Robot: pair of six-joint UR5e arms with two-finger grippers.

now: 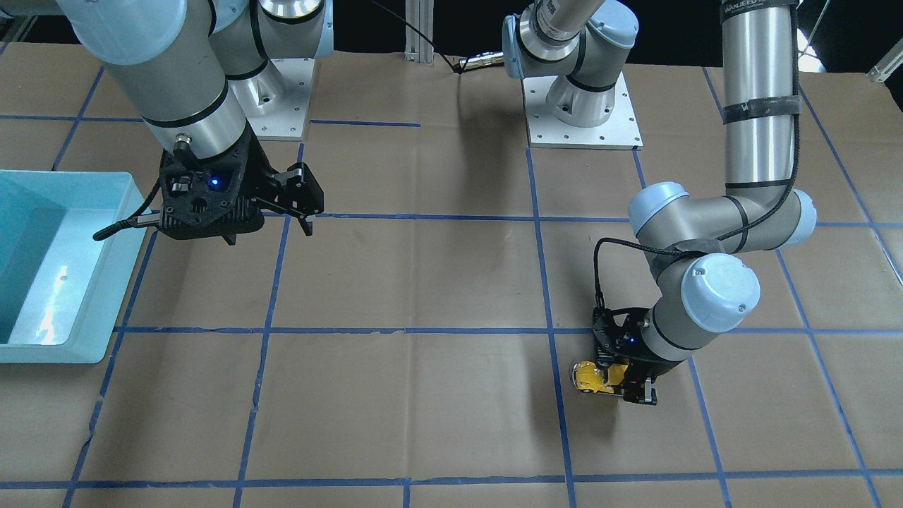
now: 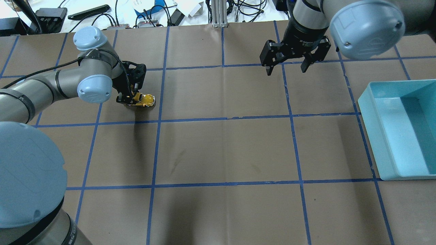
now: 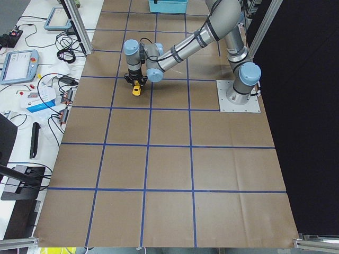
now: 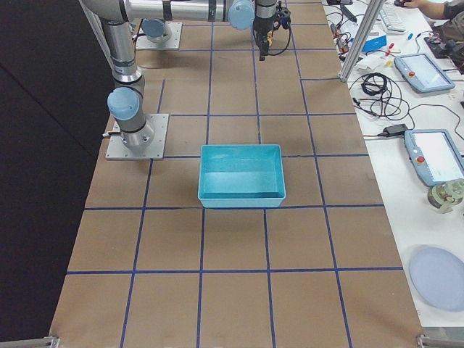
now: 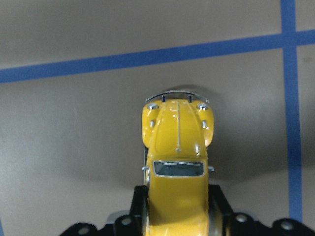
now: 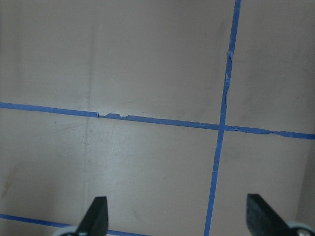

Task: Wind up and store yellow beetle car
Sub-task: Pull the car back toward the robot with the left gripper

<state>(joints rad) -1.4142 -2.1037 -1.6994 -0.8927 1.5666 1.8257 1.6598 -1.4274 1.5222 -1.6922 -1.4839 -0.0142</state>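
Over at ten o'clock on the table, seen from overhead, the yellow beetle car (image 2: 144, 99) sits low on the brown paper (image 2: 221, 149). I cannot tell if its wheels touch the paper. The left gripper (image 2: 128, 99) is squeezed tight on the back half of the car. The wrist view shows the car's nose sticking out past the two black fingers (image 5: 140, 204).

The right gripper (image 2: 285, 70) hangs at about one o'clock with its jaws spread wide and nothing in them. The blue bin (image 2: 398, 136) waits at three o'clock with no toy in it.

I think this is the wind-up step. Next, the car likely needs to be pressed down and rolled along the paper so its spring gets tight. After that it has a long trip across to the bin.

Some small white writing is on the right wrist, but it is too tiny to read. I see no name on the car.
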